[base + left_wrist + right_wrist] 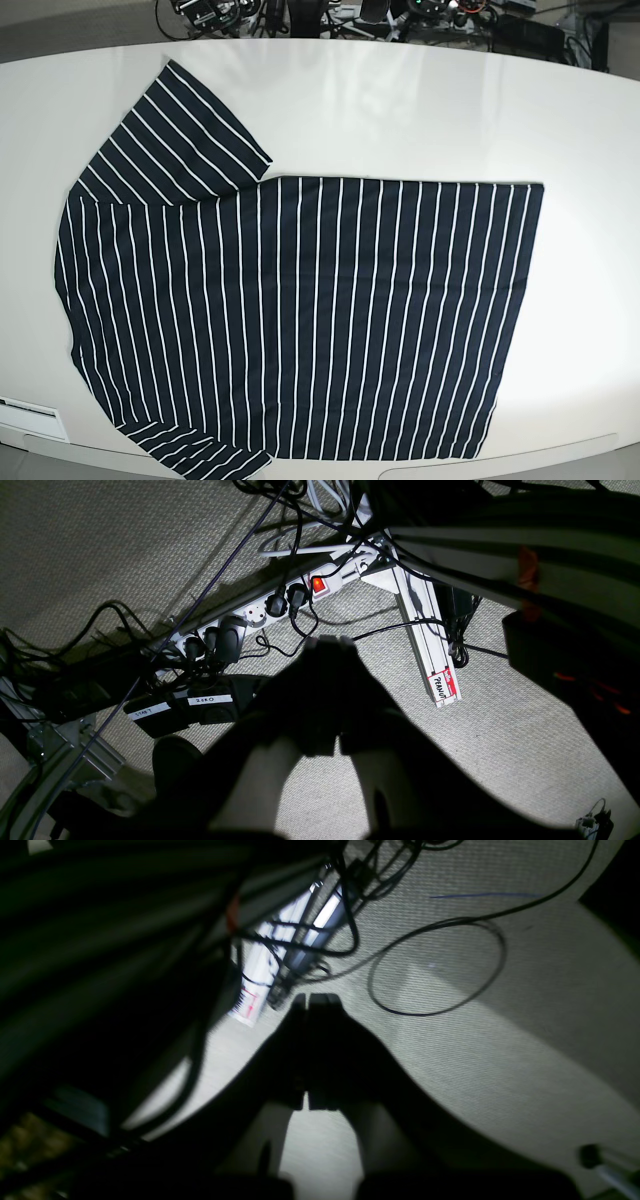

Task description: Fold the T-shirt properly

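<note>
The left gripper (327,642) has its jaws pressed together on nothing, hanging over carpet above a power strip (260,612); the right gripper (312,1000) is likewise closed and empty, over carpet and a looped cable (435,967); neither arm appears in the base view. The T-shirt (300,310) lies spread flat on the white table (400,110), sleeves out, unfolded; judging by this, every fold is left to do. No containers are visible.

Below my left wrist: beige woven carpet (500,740), white power strip (265,611) with red switch lit, black cables (300,625) tangled, aluminium rail (425,635) labelled PEANUT. Base view: glossy white table (400,110), overhead light reflections. Right wrist view blurred; probably same carpet, looped cable (435,967).
</note>
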Controlling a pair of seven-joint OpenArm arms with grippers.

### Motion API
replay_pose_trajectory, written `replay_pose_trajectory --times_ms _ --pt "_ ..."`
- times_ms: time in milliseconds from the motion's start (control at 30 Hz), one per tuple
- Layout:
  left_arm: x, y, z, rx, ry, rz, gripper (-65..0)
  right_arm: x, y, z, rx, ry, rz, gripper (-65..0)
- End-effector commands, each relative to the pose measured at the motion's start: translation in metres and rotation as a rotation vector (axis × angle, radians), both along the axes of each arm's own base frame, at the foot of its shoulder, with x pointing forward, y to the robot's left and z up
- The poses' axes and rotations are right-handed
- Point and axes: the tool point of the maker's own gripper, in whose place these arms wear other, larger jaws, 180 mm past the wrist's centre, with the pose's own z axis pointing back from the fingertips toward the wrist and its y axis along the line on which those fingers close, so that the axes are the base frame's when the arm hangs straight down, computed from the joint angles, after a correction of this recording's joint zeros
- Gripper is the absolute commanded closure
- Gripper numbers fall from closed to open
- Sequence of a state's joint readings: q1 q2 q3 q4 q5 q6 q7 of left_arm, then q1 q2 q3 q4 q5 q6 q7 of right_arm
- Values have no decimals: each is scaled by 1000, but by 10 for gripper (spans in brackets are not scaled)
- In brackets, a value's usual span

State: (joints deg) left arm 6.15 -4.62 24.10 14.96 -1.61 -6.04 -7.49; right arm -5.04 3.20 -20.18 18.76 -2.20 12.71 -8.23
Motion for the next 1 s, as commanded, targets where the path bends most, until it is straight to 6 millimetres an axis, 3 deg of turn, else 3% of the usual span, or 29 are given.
replay_pose_trajectory --times_ms 0,500,700,967 --pt "2 1 0 4 -7 -5 0 1 -3 0 -3 1 16 0" --pt "2 0 0 0 -5 -7 0 0 -3 0 -5 3 27 0" --pt "-5 -13 2 -75 32 -15 0 0 -3 0 -4 3 27 0" --pt "-5 -13 2 -77 34 -15 0 -1 -3 0 -4 3 27 0"
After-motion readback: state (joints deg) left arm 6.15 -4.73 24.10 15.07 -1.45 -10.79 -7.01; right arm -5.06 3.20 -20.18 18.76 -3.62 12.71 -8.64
